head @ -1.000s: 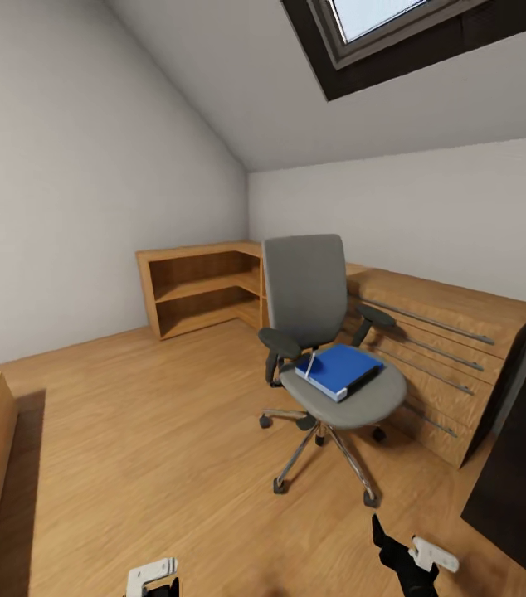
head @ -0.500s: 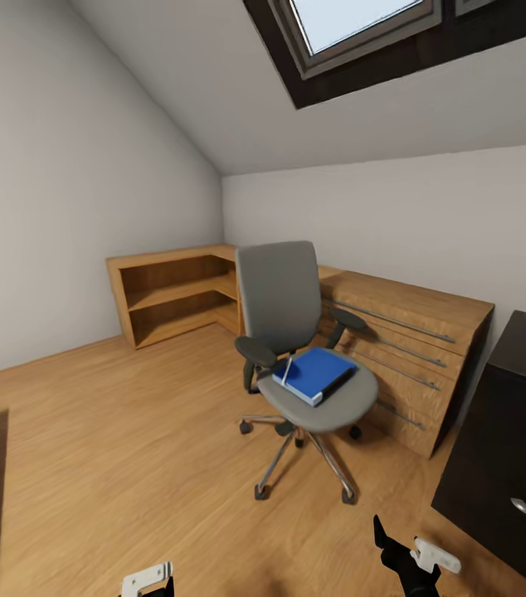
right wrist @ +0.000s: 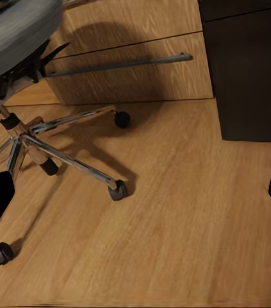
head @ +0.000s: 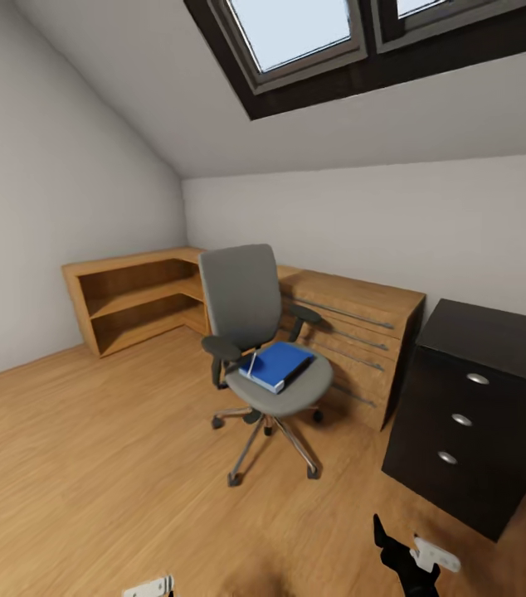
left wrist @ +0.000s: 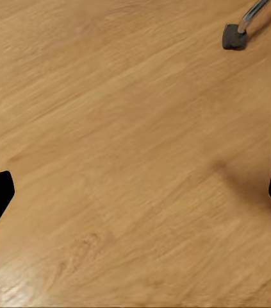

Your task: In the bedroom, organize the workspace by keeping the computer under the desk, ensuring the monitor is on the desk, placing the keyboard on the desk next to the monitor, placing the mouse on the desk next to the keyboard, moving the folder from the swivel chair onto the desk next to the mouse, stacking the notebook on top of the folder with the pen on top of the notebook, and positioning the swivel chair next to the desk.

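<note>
1. The folder [head: 277,365] lies flat on the seat of the swivel chair [head: 250,327], bright blue, with its pale edge toward the armrest on my left. I judge it light and stiff, a thick board-covered thing that will not droop if I take it by one edge. Its cover looks smooth, so it may slip under a shallow pinch.

2. A thin pale stick leans against the folder's near corner; I take it for the pen [head: 250,366], though it is too small to be sure. It would roll off easily if I tilt the folder, so I would lift it off first.

3. I would take the folder at the edge toward the seat front, fingers above and below the cover, and keep it level.

4. The chair rolls on castors, as the right wrist view's metal spokes [right wrist: 71,162] show. Pushing down or sideways on the seat will likely send it away from me.

5. The black drawer unit [head: 470,414] of the desk stands just right of the chair, with low wooden shelving [head: 134,298] behind.

6. My right hand [head: 412,557] hangs low over the wood floor [left wrist: 129,154], spread apart and empty. My left hand [head: 148,588] is likewise released, with nothing between its fingers.
</note>
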Tool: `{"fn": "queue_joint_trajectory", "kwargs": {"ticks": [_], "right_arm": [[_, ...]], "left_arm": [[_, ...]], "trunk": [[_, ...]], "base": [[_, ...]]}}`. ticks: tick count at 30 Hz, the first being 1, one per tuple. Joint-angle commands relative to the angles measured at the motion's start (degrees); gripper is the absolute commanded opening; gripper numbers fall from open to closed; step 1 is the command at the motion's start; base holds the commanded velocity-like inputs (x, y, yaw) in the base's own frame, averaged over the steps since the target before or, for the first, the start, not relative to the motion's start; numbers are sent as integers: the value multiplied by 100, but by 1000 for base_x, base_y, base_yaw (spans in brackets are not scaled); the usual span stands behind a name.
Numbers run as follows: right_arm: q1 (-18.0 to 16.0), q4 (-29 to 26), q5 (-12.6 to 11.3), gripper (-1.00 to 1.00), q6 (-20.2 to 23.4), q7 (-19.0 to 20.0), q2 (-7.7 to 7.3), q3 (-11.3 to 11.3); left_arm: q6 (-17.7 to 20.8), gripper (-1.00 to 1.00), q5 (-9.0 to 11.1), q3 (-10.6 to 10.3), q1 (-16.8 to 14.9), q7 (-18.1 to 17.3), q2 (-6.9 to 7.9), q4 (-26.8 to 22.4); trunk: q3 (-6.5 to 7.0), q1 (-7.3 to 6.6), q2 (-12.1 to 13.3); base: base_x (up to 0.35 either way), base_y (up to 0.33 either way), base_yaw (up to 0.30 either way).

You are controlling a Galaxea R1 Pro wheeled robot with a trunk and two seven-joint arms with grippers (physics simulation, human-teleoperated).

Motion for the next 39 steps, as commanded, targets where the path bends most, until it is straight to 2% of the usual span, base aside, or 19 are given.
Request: {"fn": "queue_joint_trajectory", "kwargs": {"ticks": [1,2,4,7,9,11,13,14,17,21,24,30,39], "right_arm": [[-2,10,13,100,-23,51,4,-47],[2,10,116,100,-43,51,8,-46],[5,10,252,100,-50,42,13,-46],[5,10,413,100,-54,-23,35,-46],[5,13,684,100,-57,-339,81,-45],[5,16,868,100,-57,-577,110,-45],[5,17,1007,100,-57,-717,127,-45],[5,20,1150,100,-58,-827,144,-45],[5,25,1386,100,-54,-956,164,-45],[5,27,1508,100,-51,-1010,172,-45],[5,27,1551,100,-50,-1029,172,-45],[5,21,1595,100,-36,-1046,170,-45],[5,27,1610,100,-23,-1048,164,-45]], "left_arm": [[-46,100,-83,7,0,9,0,95],[-108,100,-391,10,1,19,4,334],[-126,100,-535,16,0,32,13,619],[-131,100,-608,18,-57,67,39,1023],[-129,100,-650,26,-456,115,134,1787],[-115,100,-635,28,-734,125,188,2281],[-108,100,-607,29,-893,127,213,2561],[-107,100,-566,29,-1008,123,232,2750],[-122,100,-477,30,-1130,109,253,2949],[-149,100,-435,30,-1180,98,257,3030],[-185,100,-421,30,-1200,95,258,3058],[-539,100,-408,43,-1217,94,259,3096],[-1134,100,-406,48,-1217,99,370,3273]], "trunk": [[13,-27,38],[30,-49,79],[64,-93,159],[111,-159,279],[141,-203,359],[170,-247,440],[199,-291,520],[214,-313,560],[258,-378,680],[316,-466,841],[360,-532,961],[447,-664,1202],[578,-862,1563]], "base": [[-334,0,-293],[-336,0,-295],[-337,0,-292],[-328,-5,-287],[-147,-6,-283],[-75,-3,-282],[-42,-2,-282],[-24,-1,-282],[-15,-1,-282],[-6,0,-281],[-6,0,-281],[-234,0,-281],[-325,0,-281]]}}
